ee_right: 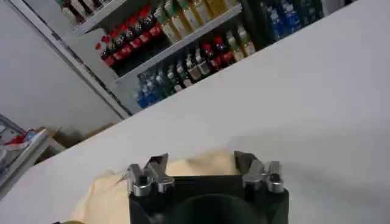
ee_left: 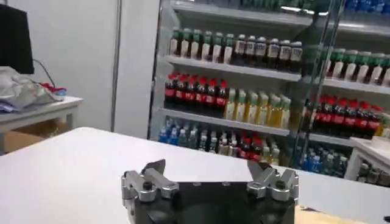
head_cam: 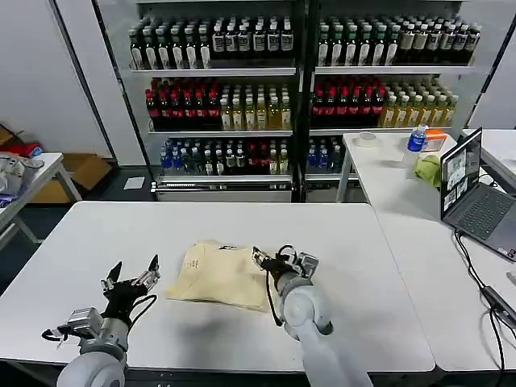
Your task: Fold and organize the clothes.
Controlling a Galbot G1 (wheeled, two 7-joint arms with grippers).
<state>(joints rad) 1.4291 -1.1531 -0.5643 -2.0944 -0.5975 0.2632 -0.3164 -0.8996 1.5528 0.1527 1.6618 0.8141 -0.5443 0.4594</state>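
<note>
The shirt lies near the front middle of the white table, and it is already a compact packet, roughly rectangular, with a small dark label showing at its far edge. So the folding looks largely done; judging from its shape, what may be left is a last fold or a tidy-up, and the edges nearest the robot sit a little uneven.

The right gripper hovers at the shirt's right edge, fingers spread, nothing between them. Whether it touches the cloth, I cannot tell. The left gripper is off to the shirt's left, a little apart from it, raised above the table, fingers also wide open and empty.

Now the views differ nicely. The head view gives the whole layout: both arms, the packet between them, the drink shelves behind, a laptop on the side table. The right wrist view brings the right gripper up close with the shirt directly beyond its fingers, cream cloth bunched low on the tabletop. The left wrist view shows the left gripper pointed over bare table toward the shelves, with just a sliver of shirt at the edge.
</note>
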